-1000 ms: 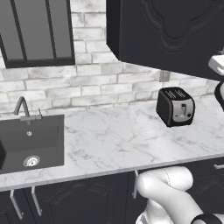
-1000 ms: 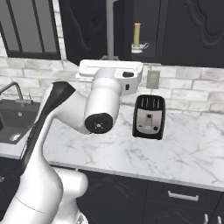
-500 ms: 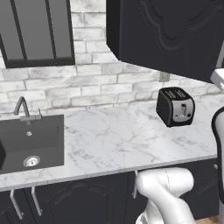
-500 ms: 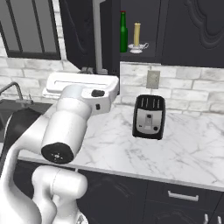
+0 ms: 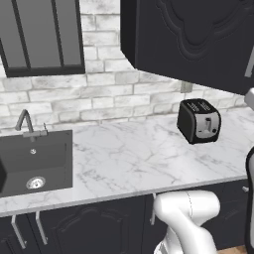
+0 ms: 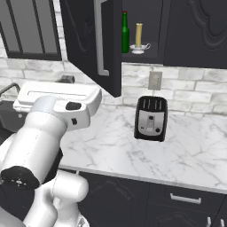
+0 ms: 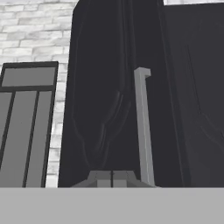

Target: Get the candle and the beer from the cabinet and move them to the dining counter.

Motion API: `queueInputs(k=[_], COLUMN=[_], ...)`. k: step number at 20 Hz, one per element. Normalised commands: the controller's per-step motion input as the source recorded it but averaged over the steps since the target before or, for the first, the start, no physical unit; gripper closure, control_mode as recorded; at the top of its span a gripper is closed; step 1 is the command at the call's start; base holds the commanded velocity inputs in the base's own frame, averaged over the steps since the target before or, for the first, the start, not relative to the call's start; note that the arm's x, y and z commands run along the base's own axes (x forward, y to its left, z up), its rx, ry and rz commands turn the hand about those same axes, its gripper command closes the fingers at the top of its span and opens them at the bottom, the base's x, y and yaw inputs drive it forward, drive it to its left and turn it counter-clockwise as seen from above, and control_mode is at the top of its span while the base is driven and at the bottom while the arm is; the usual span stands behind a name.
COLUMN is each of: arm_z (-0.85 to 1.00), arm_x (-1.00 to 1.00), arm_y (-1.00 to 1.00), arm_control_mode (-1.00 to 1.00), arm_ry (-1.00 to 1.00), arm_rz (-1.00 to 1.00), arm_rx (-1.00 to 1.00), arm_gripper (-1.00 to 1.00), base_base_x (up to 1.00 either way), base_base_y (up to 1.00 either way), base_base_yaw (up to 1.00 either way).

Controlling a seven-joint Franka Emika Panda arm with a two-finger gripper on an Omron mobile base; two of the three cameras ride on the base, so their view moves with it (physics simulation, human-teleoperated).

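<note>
Hand view looks up the black door of the cabinet (image 7: 109, 113), with the closed, empty claw (image 7: 112, 178) low beside the grey bar handle (image 7: 143, 127); I think it has backed off there after pulling the door open. Right base view shows the door (image 6: 91, 40) swung out over the marble surface (image 6: 186, 150), left of the toaster (image 6: 150, 118). Farther back on the shelf, the beer (image 6: 125, 33) and the candle (image 6: 138, 37) stand straight up, side by side, tops pointing at the ceiling.

Cabinet door (image 6: 91, 42): swung out, blocking the shelf's left approach.
Shelf front: open toward the room; beer (image 6: 125, 33) and candle (image 6: 138, 37) near the edge.
Toaster (image 6: 151, 119): on the worktop below the shelf.
</note>
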Motion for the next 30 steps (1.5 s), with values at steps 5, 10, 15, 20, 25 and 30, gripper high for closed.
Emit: queueInputs(k=[5,10,15,20,25,30], arm_z=[-0.03,0.02,0.00,-0.04,-0.02,0.00], arm_x=[-0.02,-0.06,0.02,0.39,0.35,-0.11], arm_y=[0.13,-0.48,-0.87,-0.76,-0.53,-0.06], arm_control_mode=[-1.00,-1.00,-1.00,-1.00,-1.00,-1.00], arm_ry=[0.06,0.05,0.00,-0.01,-0.02,-0.02], arm_rz=[0.01,0.14,0.23,0.24,0.20,0.11], arm_rx=[0.00,0.00,0.02,0.06,0.05,0.00], arm_gripper=[1.00,1.00,1.00,1.00,1.00,1.00], base_base_x=[0.00,0.00,0.00,0.00,0.00,0.00], base_base_y=[0.00,0.00,0.00,0.00,0.00,0.00], base_base_yaw=[0.00,0.00,0.00,0.00,0.00,0.00])
